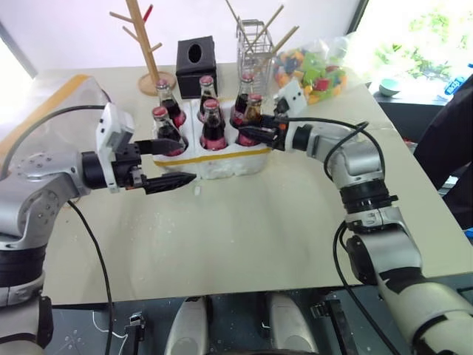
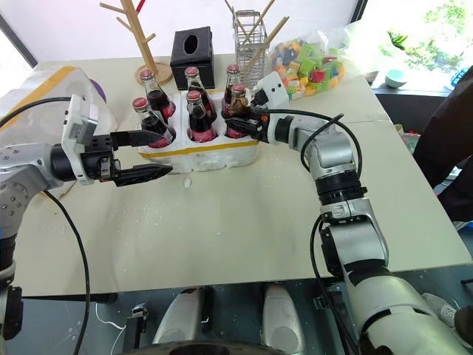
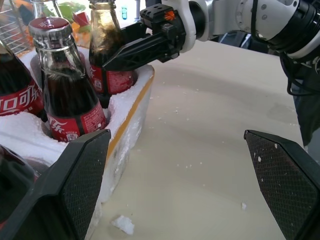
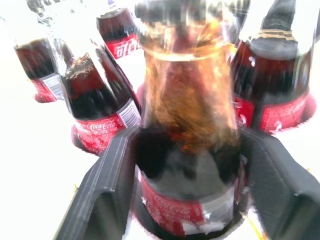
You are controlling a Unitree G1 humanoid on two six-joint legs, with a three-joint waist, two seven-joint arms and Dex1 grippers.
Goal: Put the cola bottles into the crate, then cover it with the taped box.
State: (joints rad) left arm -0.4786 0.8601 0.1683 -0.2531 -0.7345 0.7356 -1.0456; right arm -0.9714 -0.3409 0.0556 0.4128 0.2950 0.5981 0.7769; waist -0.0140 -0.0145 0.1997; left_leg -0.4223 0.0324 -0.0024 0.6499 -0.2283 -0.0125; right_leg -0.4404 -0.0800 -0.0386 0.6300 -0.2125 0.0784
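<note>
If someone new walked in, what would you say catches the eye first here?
The white crate near the table's middle, with all six cola bottles standing in it. The right gripper is clamped on the bottle at the crate's near right corner, while the left gripper hangs open at its left front.

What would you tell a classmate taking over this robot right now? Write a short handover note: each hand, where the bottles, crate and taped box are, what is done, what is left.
Right hand: shut on the front right cola bottle, which sits in its well.
Left hand: open, holding nothing, at the crate's near left corner.
Crate: on the table, all six cola bottles standing in its wells.
Taped box: at the table's left edge, behind the left arm.
Done: bottles loaded.
Left: release the last bottle, then set the taped box over the crate.
</note>
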